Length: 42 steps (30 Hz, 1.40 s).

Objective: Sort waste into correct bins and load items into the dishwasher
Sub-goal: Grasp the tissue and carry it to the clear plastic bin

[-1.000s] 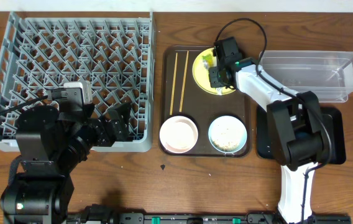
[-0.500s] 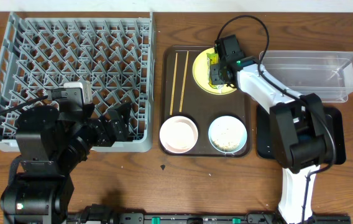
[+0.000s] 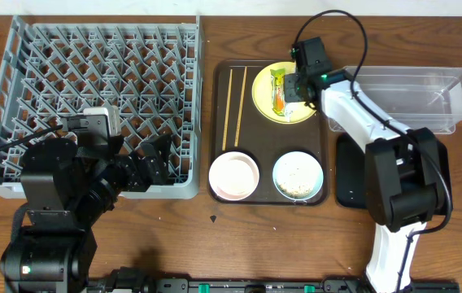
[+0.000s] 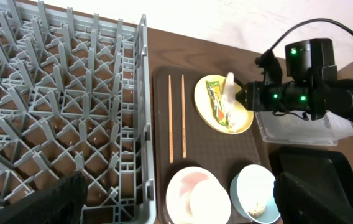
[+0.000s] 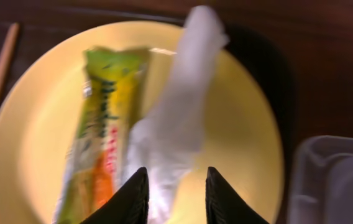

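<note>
The yellow plate point(image 3: 284, 106) sits at the back of a brown serving tray and holds the yellow-green-orange wrapper point(image 3: 278, 89) and the white paper strip point(image 5: 173, 124). My right gripper point(image 5: 176, 193) hovers over the plate's right side, jaws narrowly apart, with the strip's near end between the fingers and against the left one. The chopsticks point(image 3: 235, 106), the white bowl point(image 3: 233, 176) with the white cup point(image 4: 209, 202) in it, and the light blue bowl point(image 3: 298, 176) holding rice crumbs lie on the same tray. My left gripper point(image 4: 179, 202) is open and empty by the grey dish rack point(image 3: 93, 73).
The brown serving tray point(image 3: 223, 122) lies between the rack and the bins. The clear tub point(image 3: 414, 98) stands at the back right. The black tray point(image 3: 346, 183) lies in front of it, partly under my right arm. The rack holds nothing.
My right gripper has moved right and toward the back, off the plate's middle, uncovering the wrapper. The left arm has not moved.
</note>
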Each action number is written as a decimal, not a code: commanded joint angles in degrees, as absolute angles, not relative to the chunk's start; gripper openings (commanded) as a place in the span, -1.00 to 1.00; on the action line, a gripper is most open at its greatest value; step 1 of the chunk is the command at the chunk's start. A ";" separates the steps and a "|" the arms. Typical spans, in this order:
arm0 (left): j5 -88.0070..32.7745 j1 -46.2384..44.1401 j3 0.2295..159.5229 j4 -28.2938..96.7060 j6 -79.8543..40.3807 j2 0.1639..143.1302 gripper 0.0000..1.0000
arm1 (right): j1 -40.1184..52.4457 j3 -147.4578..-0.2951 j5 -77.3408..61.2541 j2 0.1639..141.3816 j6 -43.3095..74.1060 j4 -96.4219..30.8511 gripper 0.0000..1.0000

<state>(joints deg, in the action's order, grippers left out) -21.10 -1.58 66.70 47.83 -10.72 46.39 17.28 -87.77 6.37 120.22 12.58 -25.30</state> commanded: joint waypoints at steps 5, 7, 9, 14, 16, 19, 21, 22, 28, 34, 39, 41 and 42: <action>-22.04 -1.34 68.16 47.94 -10.83 46.35 0.93 | 16.43 -88.38 7.84 123.35 13.76 -24.18 -0.31; -22.04 -1.34 68.16 47.94 -10.83 46.35 0.93 | 16.47 -88.38 7.66 123.92 13.98 -24.16 -0.31; -22.04 -1.34 68.16 47.97 -10.83 46.35 0.93 | 16.56 -88.38 7.18 124.81 14.76 -23.77 -0.30; -22.04 -1.34 68.16 47.97 -10.83 46.35 0.93 | 16.82 -88.38 4.78 126.48 14.81 -23.16 -0.30; -22.04 -1.37 68.16 47.97 -10.83 46.35 0.93 | 17.02 -88.38 4.23 126.67 14.81 -23.14 -0.34; -22.04 -1.34 68.16 47.97 -10.83 46.35 0.93 | 17.58 -88.38 4.23 126.67 16.62 -23.20 -0.62; -22.04 -1.34 68.16 47.97 -10.83 46.35 0.93 | 17.82 -88.38 4.23 126.67 19.66 -23.20 -0.62; -22.04 -1.34 68.16 47.94 -10.83 46.35 0.93 | 17.93 -88.38 4.23 126.67 20.58 -23.20 -0.71; -22.04 -1.34 68.16 47.97 -10.83 46.35 0.93 | 17.96 -88.55 4.54 125.51 23.59 -24.45 -0.98; -22.04 -1.34 68.16 47.97 -10.83 46.35 0.93 | 16.56 -88.66 4.49 115.09 24.58 -26.41 -0.98; -22.04 -1.37 68.16 47.97 -10.83 46.35 0.93 | 15.11 -88.66 4.62 106.41 24.62 -30.30 -0.98; -22.04 -1.37 68.16 47.97 -10.83 46.35 0.93 | 14.11 -88.66 6.15 103.70 25.45 -33.34 -0.98; -22.04 -1.34 68.16 47.97 -10.83 46.35 0.93 | 13.37 -88.66 7.73 102.65 26.33 -35.11 -0.98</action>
